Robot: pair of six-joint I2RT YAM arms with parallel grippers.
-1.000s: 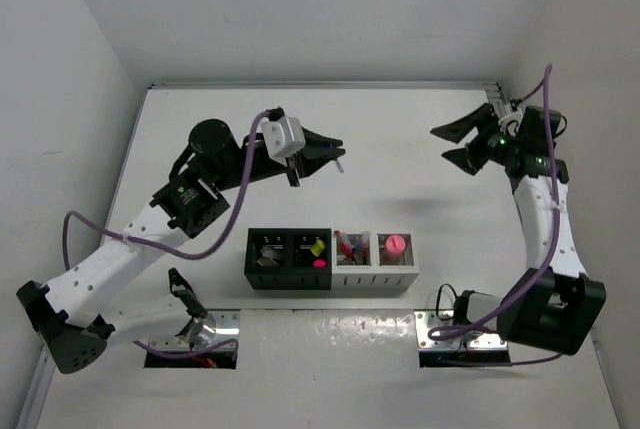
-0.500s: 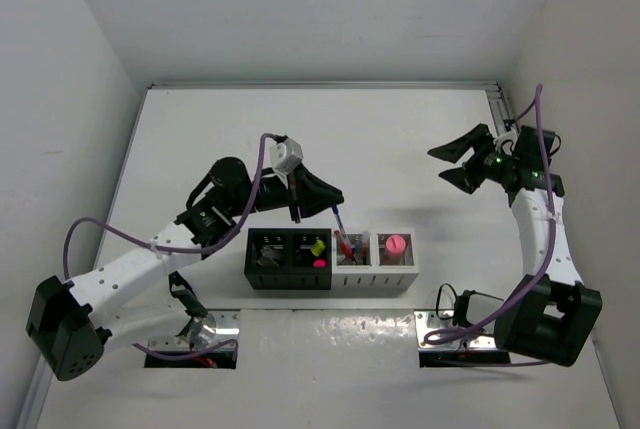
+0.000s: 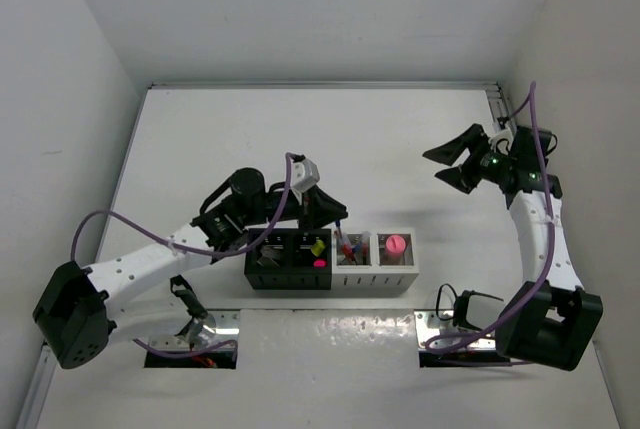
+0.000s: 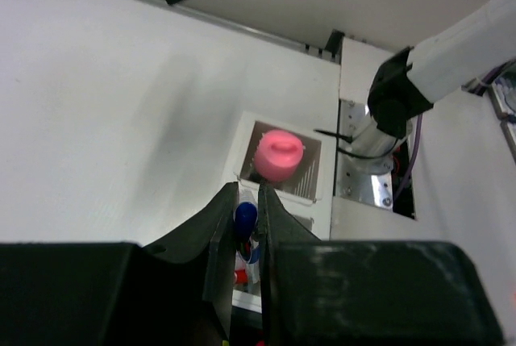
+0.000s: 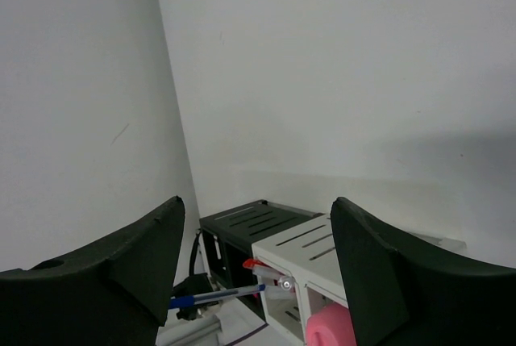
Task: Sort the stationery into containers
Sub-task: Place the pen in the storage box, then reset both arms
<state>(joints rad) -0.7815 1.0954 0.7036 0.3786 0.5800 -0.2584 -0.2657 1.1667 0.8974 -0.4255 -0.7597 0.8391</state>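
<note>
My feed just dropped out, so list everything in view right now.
black bins: two, black, row's left half.
white bins: two, white, row's right half.
highlighters: two, yellow and pink, right black bin.
red pen: one, red, left white bin.
glue stick: one, pink cap, right white bin.
blue pen: one, blue, held at left white bin.
table: one, white.
left claw: one, black, shut on blue pen.
right claw: one, black, open, far right.

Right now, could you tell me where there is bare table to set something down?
Bare: the far table between the back wall and the row of bins, and the strip right of the bins. Crowded: over the bins, where the left pincer holds a blue pen.
</note>
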